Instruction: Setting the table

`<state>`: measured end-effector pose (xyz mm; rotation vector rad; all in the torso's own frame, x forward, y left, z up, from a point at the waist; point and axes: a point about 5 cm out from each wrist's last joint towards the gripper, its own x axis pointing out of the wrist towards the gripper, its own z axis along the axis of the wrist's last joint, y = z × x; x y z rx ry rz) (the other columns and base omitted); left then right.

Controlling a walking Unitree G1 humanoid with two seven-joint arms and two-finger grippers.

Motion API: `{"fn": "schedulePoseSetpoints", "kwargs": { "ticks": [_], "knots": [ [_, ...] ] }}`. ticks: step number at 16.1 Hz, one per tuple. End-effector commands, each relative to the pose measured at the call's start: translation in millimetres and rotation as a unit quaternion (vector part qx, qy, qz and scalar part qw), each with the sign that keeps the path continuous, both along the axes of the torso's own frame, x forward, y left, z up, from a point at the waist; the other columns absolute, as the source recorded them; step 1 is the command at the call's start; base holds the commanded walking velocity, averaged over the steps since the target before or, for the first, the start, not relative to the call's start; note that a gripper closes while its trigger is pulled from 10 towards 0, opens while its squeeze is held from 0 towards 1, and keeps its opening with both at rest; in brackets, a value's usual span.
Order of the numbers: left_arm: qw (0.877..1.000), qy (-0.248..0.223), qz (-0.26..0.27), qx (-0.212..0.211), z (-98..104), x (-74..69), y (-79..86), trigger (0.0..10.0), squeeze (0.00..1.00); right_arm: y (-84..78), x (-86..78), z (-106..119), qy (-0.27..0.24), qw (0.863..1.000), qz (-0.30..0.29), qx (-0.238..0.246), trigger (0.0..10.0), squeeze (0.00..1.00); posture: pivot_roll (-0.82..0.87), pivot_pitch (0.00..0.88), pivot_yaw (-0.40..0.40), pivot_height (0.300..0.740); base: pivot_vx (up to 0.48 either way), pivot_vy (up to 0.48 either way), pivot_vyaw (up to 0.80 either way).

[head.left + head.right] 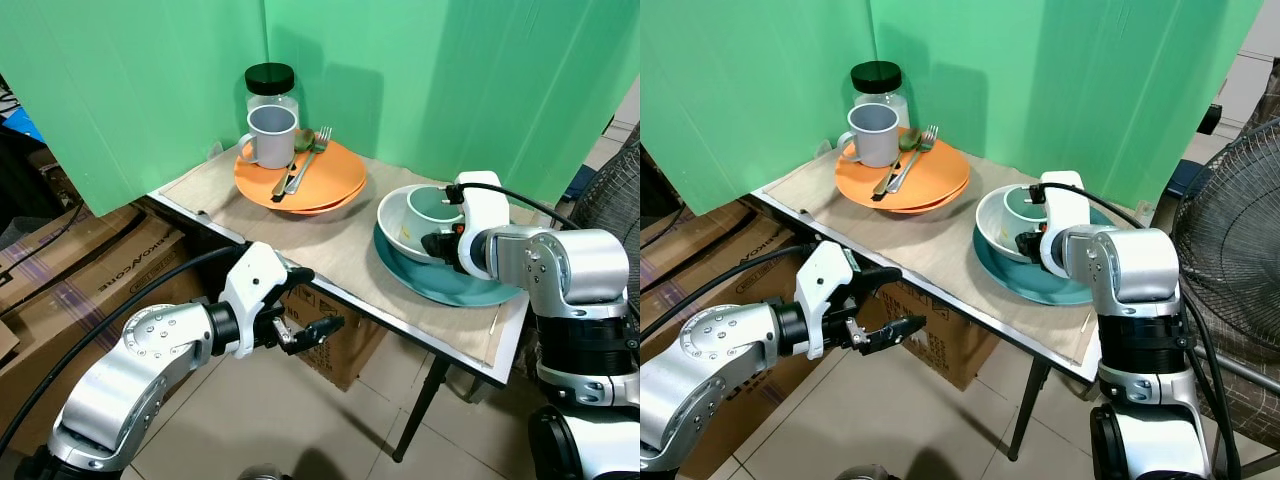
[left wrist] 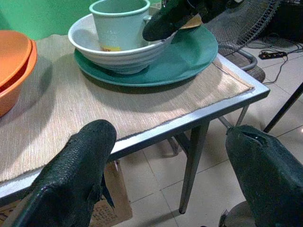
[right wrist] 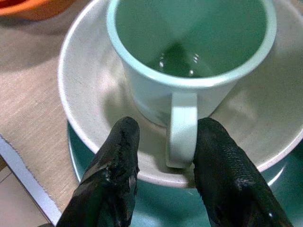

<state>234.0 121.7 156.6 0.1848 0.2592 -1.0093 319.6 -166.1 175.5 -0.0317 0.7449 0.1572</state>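
The pale green mug (image 3: 189, 52) stands upright in the white bowl (image 1: 400, 232) on the teal plate (image 1: 455, 285), centre-right of the head views. My right gripper (image 3: 163, 151) has its fingers apart, straddling the mug's handle. My left gripper (image 1: 310, 325) hangs parted below the table edge (image 1: 330, 290).

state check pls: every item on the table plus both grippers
green mug: upright, empty, in white bowl
white bowl: on teal plate
teal plate: flat on table mat
grey mug: upright on orange plates
fork: lying on orange plates
jar: lid on
right gripper: open, astride mug handle
left gripper: open, off table
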Motion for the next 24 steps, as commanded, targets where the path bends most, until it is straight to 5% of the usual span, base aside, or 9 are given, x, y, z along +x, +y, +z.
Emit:
{"fn": "schedulePoseSetpoints", "kwargs": {
  "ticks": [1,11,17,18,19,21,24],
  "knots": [
    [1.000,0.001,-0.003,0.003,1,-1.6,-0.9,10.0,0.00,0.1,2.3,4,-0.012,1.000,-0.004,-0.003,0.0,0.00,0.15,0.000,0.027,0.740,0.000,0.000,0.00],
    [1.000,0.000,0.002,0.002,-2,-2.0,-0.3,10.0,0.00,1.2,3.7,3,-0.030,1.000,-0.001,0.003,0.0,0.00,0.15,0.000,0.020,0.740,0.000,0.000,0.00],
    [0.998,-0.040,0.056,-0.001,5,3.4,6.8,10.0,0.00,-9.0,-11.4,41,-0.194,0.981,0.004,0.024,0.0,0.00,0.13,0.000,0.042,0.740,0.000,0.000,0.00],
    [0.995,-0.055,0.083,0.021,4,4.3,9.0,10.0,0.00,-12.7,-21.9,39,-0.239,0.971,0.009,0.020,6.2,0.00,0.13,0.000,0.038,0.740,0.000,0.000,0.00],
    [0.983,-0.088,0.157,0.029,8,11.0,14.5,10.0,0.00,-12.4,-41.3,37,-0.291,0.956,0.021,0.026,10.0,0.00,0.12,0.000,0.035,0.740,0.000,0.000,0.00],
    [0.969,-0.121,0.214,-0.012,16,15.4,11.4,10.0,0.00,-7.0,-59.5,37,-0.330,0.941,0.018,0.069,10.0,0.00,0.11,0.000,0.035,0.740,0.000,0.000,0.00],
    [0.967,-0.119,0.226,-0.024,16,17.8,8.7,10.0,0.00,-7.3,-60.9,35,-0.336,0.939,0.016,0.065,10.0,0.00,0.11,0.000,0.035,0.740,0.000,0.000,0.00]
  ]
}}
